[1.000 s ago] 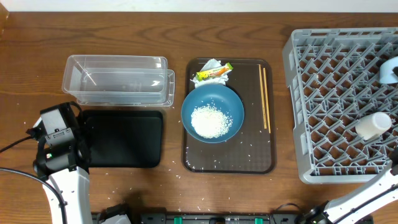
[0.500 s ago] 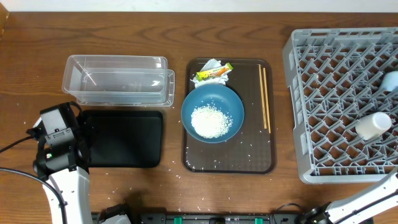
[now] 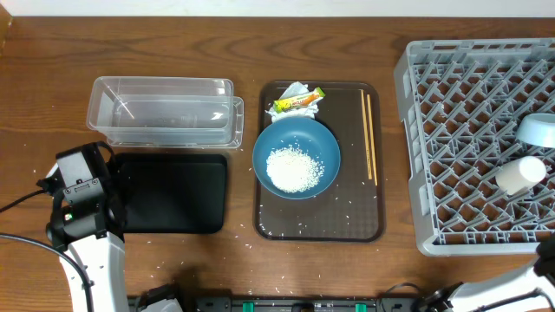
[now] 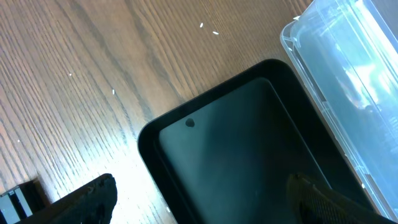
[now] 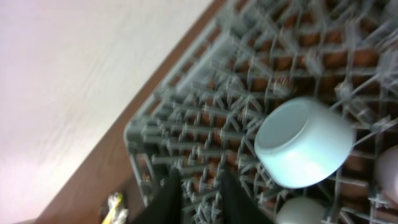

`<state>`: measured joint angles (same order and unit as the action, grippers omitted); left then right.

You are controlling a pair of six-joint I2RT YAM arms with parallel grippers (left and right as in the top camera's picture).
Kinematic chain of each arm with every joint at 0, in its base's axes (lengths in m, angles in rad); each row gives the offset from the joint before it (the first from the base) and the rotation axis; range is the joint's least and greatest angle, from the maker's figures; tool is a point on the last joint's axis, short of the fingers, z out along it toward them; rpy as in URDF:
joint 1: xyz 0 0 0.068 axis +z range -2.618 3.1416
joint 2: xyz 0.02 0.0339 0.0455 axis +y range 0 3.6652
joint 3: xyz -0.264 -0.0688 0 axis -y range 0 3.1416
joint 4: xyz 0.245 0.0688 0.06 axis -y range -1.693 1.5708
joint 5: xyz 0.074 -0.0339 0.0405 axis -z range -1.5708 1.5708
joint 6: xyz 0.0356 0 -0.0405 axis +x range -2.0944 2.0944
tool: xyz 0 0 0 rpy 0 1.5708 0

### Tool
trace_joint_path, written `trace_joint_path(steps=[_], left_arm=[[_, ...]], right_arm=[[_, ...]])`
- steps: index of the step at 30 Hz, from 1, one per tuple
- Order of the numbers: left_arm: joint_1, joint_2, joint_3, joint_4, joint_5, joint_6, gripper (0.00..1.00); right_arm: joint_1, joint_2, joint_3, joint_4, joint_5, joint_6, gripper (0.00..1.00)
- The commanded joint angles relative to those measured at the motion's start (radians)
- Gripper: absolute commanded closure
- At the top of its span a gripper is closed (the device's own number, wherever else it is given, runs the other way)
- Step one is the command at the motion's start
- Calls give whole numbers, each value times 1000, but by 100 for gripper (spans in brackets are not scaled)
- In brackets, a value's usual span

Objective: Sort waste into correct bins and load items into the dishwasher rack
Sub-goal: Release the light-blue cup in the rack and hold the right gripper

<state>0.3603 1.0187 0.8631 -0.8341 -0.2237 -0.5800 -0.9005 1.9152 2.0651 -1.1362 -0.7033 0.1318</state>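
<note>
Right wrist view: where is the small light-blue bowl [image 5: 305, 143]?
Smooth and rounded, tipped on its side among the grey plastic pegs of the dishwasher rack [image 5: 205, 112], right of centre. It sits up and right of the right gripper [image 5: 198, 180], clear of it. The dark fingers, blurred at the bottom edge, stand slightly apart and empty.
And the left gripper [image 4: 200, 182]?
Spread wide, holding nothing, over the matte shallow black tray [image 4: 236, 143]. The clear plastic tub [image 4: 348, 74] lies upper right.
Overhead?
Loose rice [image 3: 295, 167] in the glossy teal-blue bowl [image 3: 296, 132], centre frame.
</note>
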Motion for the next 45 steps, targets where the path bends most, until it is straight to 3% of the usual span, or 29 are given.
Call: trace_joint_path(steps=[1,8,13,17,35,45], left_arm=[[6,-5,16,-3,-10,-9,11],[6,-5,16,-3,-10,-9,11],[6,-5,16,-3,-10,-9,10],[6,-5,16,-3,-10,-9,11],[6,-5,16,-3,-10,-9,11],[6,-5,16,-3,-10,-9,10]], right_arm=[[80,-8,2,19,237,95,93],[254,68,1,31,557,116,93],[296,168,1,40,697,146,94],[292,228,1,13,700,145,99],[201,243,1,-138,695,160,99],[190,243,2,16,406,159,99]])
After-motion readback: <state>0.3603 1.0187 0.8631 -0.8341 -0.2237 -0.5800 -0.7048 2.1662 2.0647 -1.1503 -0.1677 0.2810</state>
